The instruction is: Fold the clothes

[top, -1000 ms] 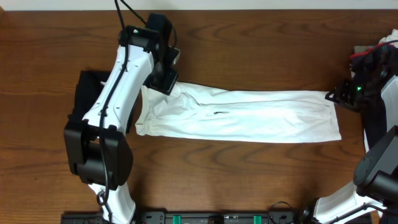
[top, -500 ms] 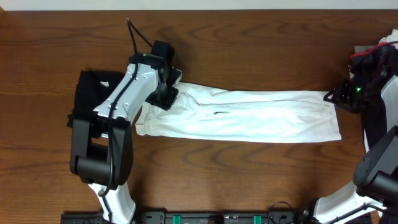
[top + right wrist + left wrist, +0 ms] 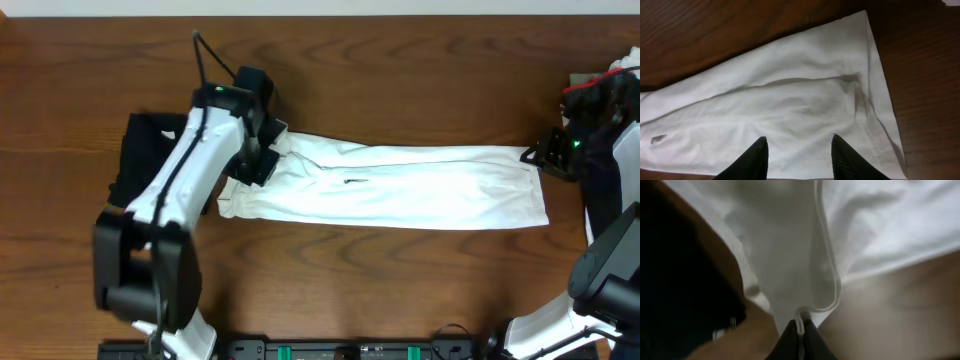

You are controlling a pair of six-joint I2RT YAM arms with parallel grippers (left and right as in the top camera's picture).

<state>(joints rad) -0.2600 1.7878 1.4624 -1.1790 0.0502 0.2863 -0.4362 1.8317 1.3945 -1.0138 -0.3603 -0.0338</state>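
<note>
Closing on a folded edge of the shirt (image 3: 400, 185), my left jaws have gone from apart a second ago to clamped on the white hem, as the left wrist view shows: the seam (image 3: 826, 255) runs straight down into the dark tips, which meet around it. My left arm (image 3: 190, 170) has also shifted a little toward the near edge of the desk (image 3: 400, 60).

The shirt lies as a long white strip across the middle of the desk, already folded lengthwise, running from near the left arm almost to the right edge. The grip is at its left end, on the far side.

At the other end, my right jaws have not changed over that second. They stand apart above the strip's right end, with flat cloth showing between the tips and nothing caught in them that I can see.

A black garment (image 3: 145, 150) lies under my left arm near the left edge. A small heap of other clothes (image 3: 610, 85) sits at the far right corner.

With one end now pinched, I judge the lengthwise fold done and the crosswise fold about to start. The left end can be lifted and carried over toward the right. The grip looks narrow, on the hem alone, so the layers beneath may slide apart or trail when lifted.
</note>
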